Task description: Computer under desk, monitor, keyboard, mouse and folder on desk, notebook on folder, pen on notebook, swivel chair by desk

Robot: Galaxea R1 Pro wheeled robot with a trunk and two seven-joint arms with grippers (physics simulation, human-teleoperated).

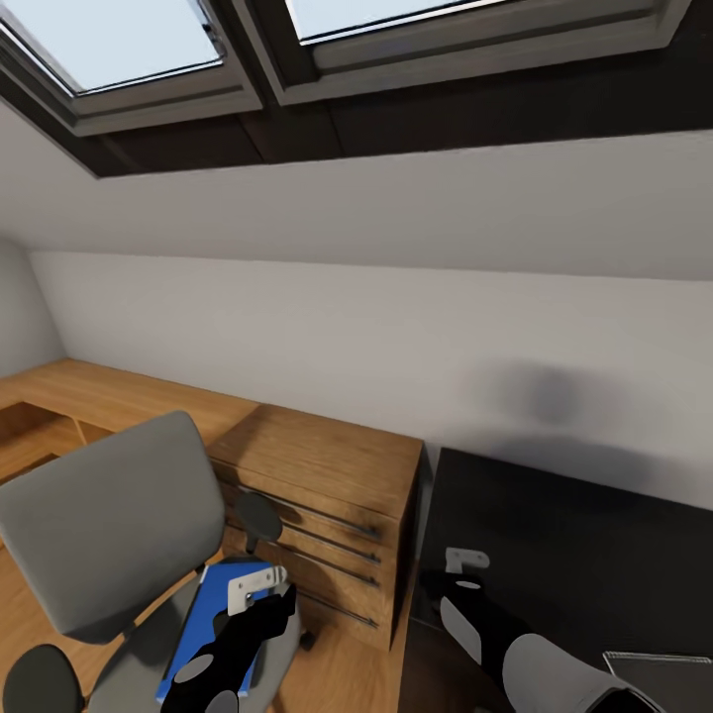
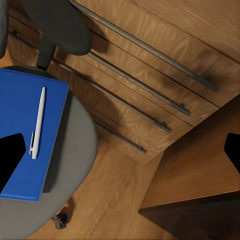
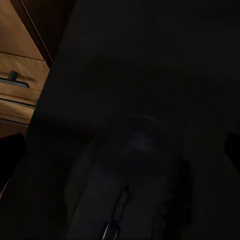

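Mouse [image 3: 127, 185] lies on desk [image 3: 150, 60] under right claw [image 1: 465, 579].

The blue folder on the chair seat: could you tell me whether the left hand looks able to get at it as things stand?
Probably yes. The left hand hovers over the folder, its fingers apart. Only the pen lies on the folder, with the armrest off to one side.

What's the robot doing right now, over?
Left gripper open above blue folder, white pen on it. Right gripper open over mouse on desk. Nothing blocking.
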